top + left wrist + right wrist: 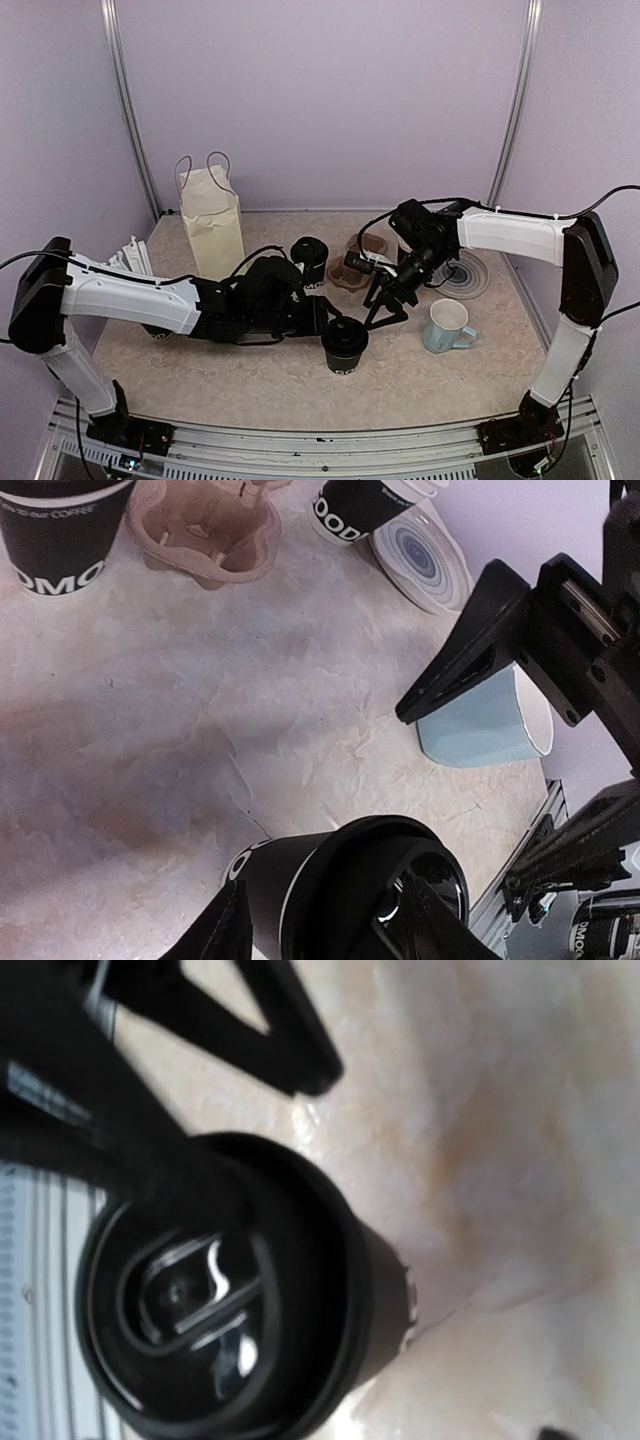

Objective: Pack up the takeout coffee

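**Left wrist:** lidded takeout cup (340, 880), lower centre, nearest lens. Left gripper (330, 925) fingers part open at its lid, likely about to steady it for packing. Second takeout cup (60, 540), upper left, reads "OMO", "COFFEE". Pulp carrier (205, 530) beside it, probable destination. Black cup by plate (365, 505) reads "OOD".

**Top external:** right gripper (388, 310) just right of front cup, fingers apart, empty.

**Right wrist:** lid (215, 1290) lower left; no lettering legible.

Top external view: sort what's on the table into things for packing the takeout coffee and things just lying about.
For the job: front lidded cup, rear lidded cup, likely pulp carrier, paper bag.
Lying about: blue mug, plate.
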Motion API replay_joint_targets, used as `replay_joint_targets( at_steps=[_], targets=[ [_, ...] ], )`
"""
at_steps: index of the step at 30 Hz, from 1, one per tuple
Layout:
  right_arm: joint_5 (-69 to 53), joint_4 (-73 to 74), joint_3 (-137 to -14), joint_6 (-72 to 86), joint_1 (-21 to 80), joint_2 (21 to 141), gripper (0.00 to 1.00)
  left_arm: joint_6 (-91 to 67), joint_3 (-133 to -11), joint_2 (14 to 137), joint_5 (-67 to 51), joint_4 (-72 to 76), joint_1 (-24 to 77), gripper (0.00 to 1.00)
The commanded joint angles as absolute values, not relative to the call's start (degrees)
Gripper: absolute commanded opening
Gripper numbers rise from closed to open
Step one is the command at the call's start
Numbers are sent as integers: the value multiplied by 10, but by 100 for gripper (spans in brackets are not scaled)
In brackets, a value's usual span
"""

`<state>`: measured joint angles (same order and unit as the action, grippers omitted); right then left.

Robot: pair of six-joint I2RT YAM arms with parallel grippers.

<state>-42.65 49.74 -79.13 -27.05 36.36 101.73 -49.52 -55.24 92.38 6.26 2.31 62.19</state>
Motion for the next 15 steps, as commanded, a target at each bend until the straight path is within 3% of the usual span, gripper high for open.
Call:
replay_joint_targets(
  at_steps=[1,15],
  targets=[
    [-443,503,-772,-290,374,1027,99,-463,-601,974,16,33,628,50],
    [-340,438,-745,-222,395,1074,100,-525,-530,996,4,39,618,34]
  ],
)
